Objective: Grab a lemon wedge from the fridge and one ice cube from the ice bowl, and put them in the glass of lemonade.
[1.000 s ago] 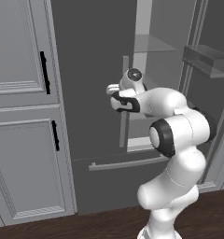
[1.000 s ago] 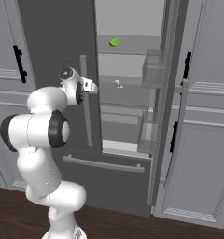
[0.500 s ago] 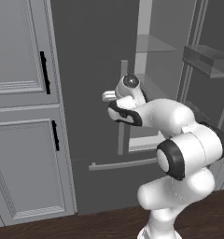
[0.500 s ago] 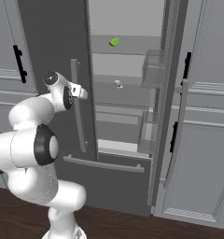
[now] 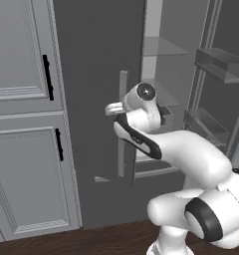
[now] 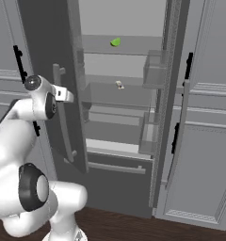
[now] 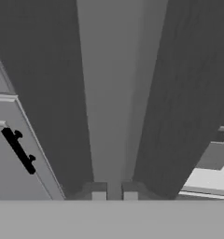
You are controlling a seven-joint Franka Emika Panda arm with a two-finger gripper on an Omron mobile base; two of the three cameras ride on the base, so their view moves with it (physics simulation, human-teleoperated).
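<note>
Fridge [image 6: 49, 56] handle [image 6: 62, 113] stands upright, long axis vertical, with the gripper [image 7: 114, 195] clamped on it.

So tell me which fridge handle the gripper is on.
The gripper is closed on the left door's handle, on the door swung open toward the robot. The right door's handle stands untouched, away from the arm.

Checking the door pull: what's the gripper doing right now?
Gripper: shut on the fridge door handle, with the left door swung open.
</note>
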